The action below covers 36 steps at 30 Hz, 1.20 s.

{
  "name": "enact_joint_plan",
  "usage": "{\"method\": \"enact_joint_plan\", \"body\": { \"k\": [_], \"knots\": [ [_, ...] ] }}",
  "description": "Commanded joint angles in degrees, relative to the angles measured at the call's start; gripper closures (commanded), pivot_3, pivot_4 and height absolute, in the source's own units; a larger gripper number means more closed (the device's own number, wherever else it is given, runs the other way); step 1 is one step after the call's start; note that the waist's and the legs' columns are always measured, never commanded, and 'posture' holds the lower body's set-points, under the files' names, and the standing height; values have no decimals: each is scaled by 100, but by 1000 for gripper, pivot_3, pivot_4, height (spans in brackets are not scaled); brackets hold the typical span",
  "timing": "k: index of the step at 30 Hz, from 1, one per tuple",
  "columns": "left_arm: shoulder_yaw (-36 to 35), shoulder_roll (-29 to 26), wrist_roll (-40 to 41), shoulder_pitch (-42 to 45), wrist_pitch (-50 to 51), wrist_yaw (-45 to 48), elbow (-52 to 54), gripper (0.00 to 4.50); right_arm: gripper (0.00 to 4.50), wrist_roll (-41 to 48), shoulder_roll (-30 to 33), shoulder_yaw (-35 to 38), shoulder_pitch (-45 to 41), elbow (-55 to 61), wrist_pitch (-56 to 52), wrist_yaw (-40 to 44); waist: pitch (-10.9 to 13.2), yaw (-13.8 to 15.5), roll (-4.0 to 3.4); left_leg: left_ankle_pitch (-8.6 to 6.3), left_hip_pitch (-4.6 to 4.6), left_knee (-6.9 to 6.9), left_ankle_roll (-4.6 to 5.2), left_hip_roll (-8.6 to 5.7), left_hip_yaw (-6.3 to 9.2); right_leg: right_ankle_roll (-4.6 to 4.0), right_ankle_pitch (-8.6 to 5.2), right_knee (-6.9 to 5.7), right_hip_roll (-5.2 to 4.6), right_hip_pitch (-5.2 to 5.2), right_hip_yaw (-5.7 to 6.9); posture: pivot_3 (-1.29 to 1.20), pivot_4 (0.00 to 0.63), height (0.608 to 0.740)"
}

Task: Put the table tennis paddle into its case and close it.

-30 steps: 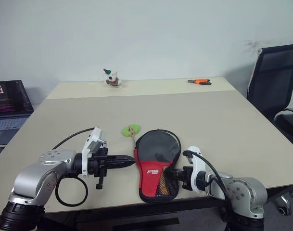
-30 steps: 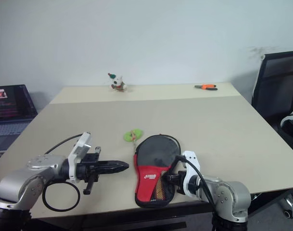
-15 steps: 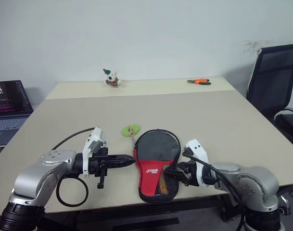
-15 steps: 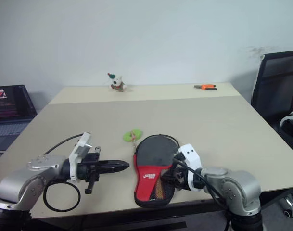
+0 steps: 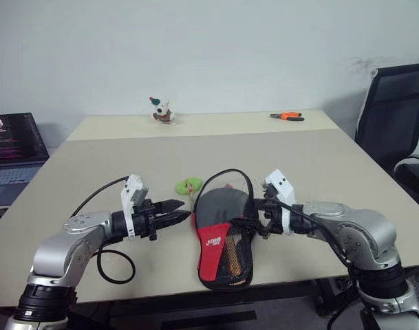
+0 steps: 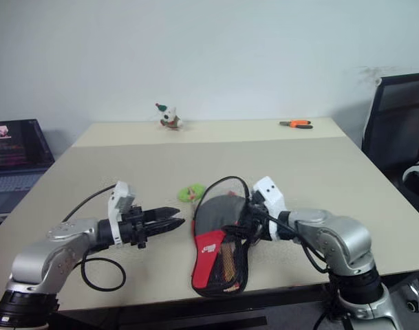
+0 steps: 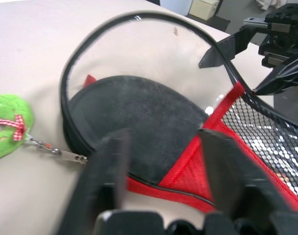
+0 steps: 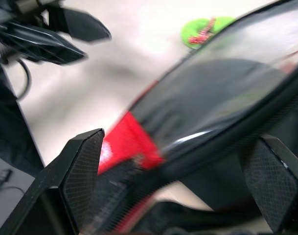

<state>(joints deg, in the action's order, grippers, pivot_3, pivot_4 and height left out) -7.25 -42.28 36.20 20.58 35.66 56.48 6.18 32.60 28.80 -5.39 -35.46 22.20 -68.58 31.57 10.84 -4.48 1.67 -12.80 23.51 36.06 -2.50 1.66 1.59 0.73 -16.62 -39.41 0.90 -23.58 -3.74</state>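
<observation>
The black and red case (image 5: 219,237) lies near the table's front edge, its mesh pocket (image 7: 271,142) tilted up on the right. Its black zip edge (image 5: 223,173) stands up in a loop over the round end. The green charm (image 5: 188,185) lies just beyond it on the left. My right gripper (image 5: 259,207) is open at the case's right side, and the zip edge runs between its fingers (image 8: 80,166). My left gripper (image 5: 184,210) is open, pointing at the case's left edge from a short gap away. The paddle is hidden; whether it is inside I cannot tell.
On the beige table (image 5: 312,165), a small toy figure (image 5: 160,111) and orange pliers (image 5: 287,116) lie at the far edge. A laptop (image 5: 13,148) sits off to the left. A black chair (image 5: 395,117) stands at the right.
My right gripper opened and rose from the case's lower right to its upper right. The zip edge lifted into a loop and the case tilted. My left gripper opened and edged forward.
</observation>
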Motion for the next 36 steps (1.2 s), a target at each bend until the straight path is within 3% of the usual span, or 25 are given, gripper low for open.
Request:
{"method": "enact_joint_plan", "body": {
  "k": [1, 3, 6, 11, 19, 23, 36],
  "knots": [
    [-195, -3, 22, -11, -107, -35, 140, 581, 0, -489, 555, -185, -58, -186, 627, 206, 0, 1, 0, 0, 0, 2, 0, 1, -1, 2, 0, -2, 0, 0, -1, 0, 150, 740],
    [-192, -16, 35, -36, -102, -21, 156, 36, 0, -535, 830, -103, -108, -335, 818, 409, 0, 1, 0, 0, -3, 3, 0, 1, -1, 6, -2, -3, 0, 1, -1, 0, 150, 740],
    [-187, -20, 37, -27, -107, -8, 133, 36, 0, -516, 943, 68, -248, -548, 1002, 524, 0, -5, 1, 0, -5, 3, 0, 1, -5, 6, -2, -5, 1, 2, -3, 0, 150, 740],
    [-134, 17, -55, 56, -171, -43, -11, 36, 0, 195, 142, 365, -426, -330, 778, 498, 1, -14, 1, 0, -8, 2, 0, 2, -4, 4, -1, -9, 3, 1, -4, 0, 150, 740],
    [133, 276, -1037, 632, -822, -721, -912, 36, 0, -57, -919, -337, -33, -275, 780, -107, -1, 53, 4, 1, -6, 9, 0, -2, 2, -11, 10, -15, 1, 4, 0, 0, 150, 740],
    [439, 650, -1859, 1484, -1291, -1451, -2143, 36, 0, -540, -1007, -876, 131, -510, 1070, -294, -3, 142, 7, 1, -4, 17, 0, -4, 4, -13, 18, -13, 1, 4, 6, 0, 150, 740],
    [816, 1529, -2949, 3909, -2484, -1325, -6470, 36, 0, -759, -1256, -867, 143, -614, 1187, -404, -3, 208, 7, 0, 22, 38, 1, -20, 12, -10, 22, -15, 4, -3, 45, 0, 150, 740]
  ]
}}
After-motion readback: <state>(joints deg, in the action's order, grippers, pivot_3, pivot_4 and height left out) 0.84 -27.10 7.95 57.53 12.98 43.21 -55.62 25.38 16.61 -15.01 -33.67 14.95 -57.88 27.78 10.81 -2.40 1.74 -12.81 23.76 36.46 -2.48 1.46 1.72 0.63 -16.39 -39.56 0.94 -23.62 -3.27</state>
